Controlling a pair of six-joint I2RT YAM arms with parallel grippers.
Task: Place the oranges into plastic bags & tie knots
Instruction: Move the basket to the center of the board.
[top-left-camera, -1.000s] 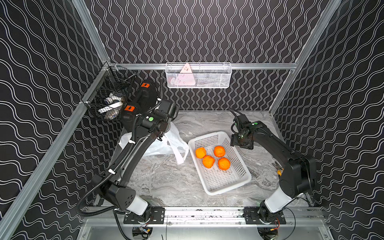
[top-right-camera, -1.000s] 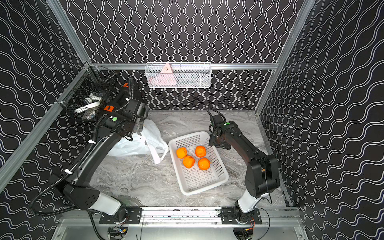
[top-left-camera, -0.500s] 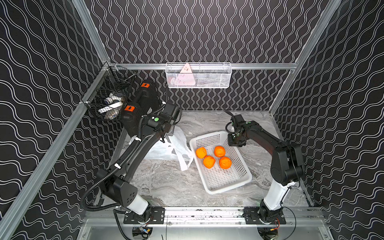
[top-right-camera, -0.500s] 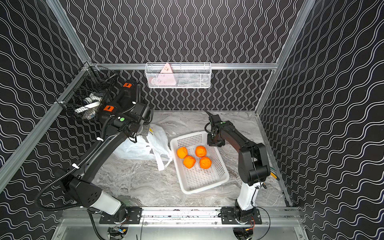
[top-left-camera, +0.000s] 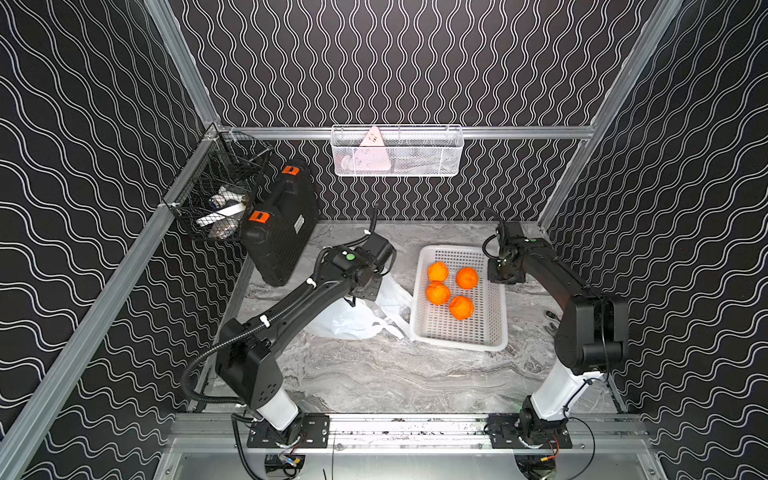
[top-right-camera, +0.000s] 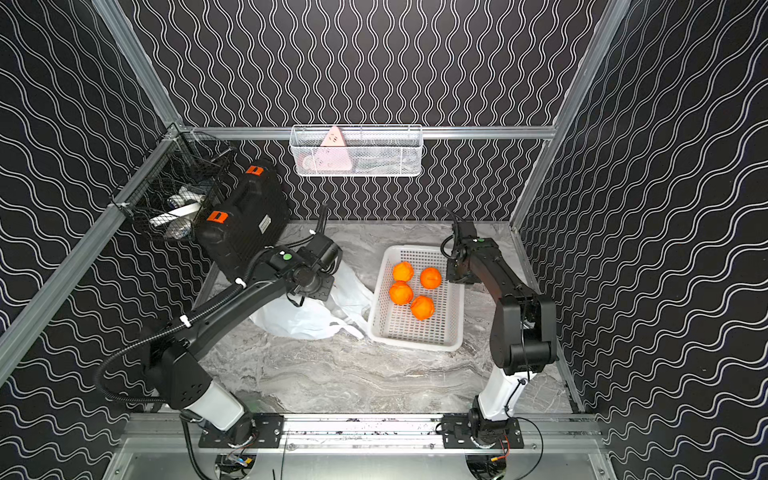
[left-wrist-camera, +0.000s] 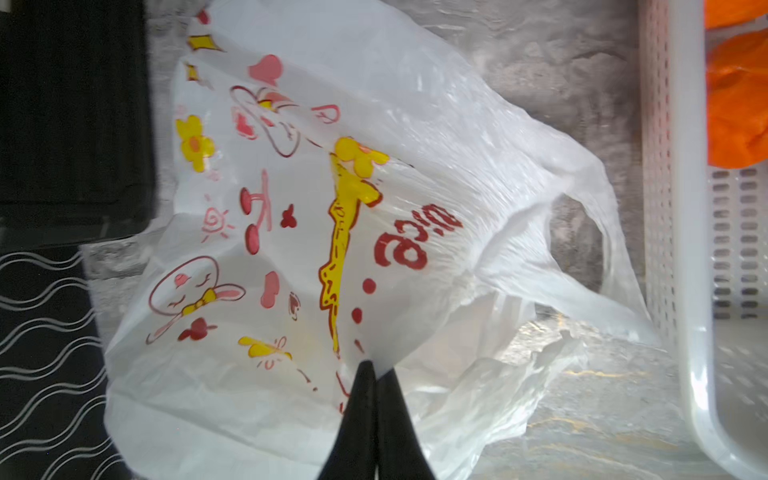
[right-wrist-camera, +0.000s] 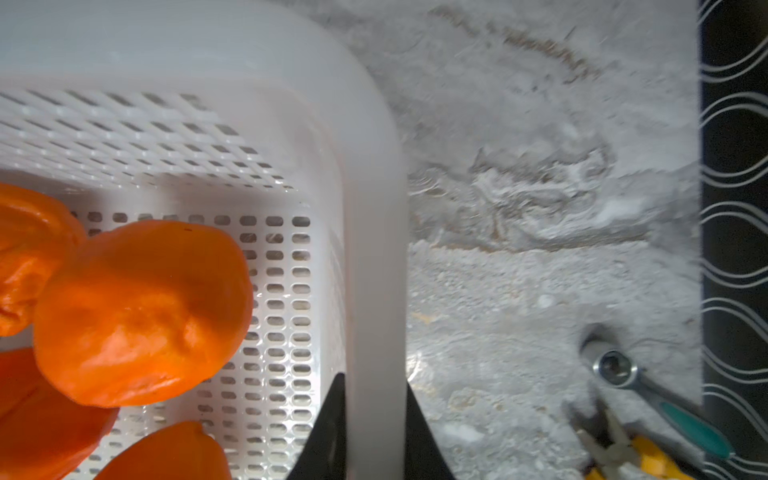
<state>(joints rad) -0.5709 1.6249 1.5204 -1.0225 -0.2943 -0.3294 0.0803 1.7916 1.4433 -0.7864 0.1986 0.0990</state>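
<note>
The left gripper (left-wrist-camera: 372, 368) has its two black fingers (left-wrist-camera: 357, 419) pressed tight together on a pinch of film from the white printed bag (left-wrist-camera: 291, 232). The bag lies crumpled on the grey table (top-left-camera: 374, 374) between a black case (top-left-camera: 282, 237) and the white basket (top-left-camera: 457, 345), with one handle loop (left-wrist-camera: 606, 266) against the basket's wall. The right gripper (right-wrist-camera: 372, 384) straddles the rim on the basket's right side, one finger inside and one outside, both closed onto the plastic. All four oranges (top-left-camera: 437, 293) sit inside the basket, clustered toward its back half.
</note>
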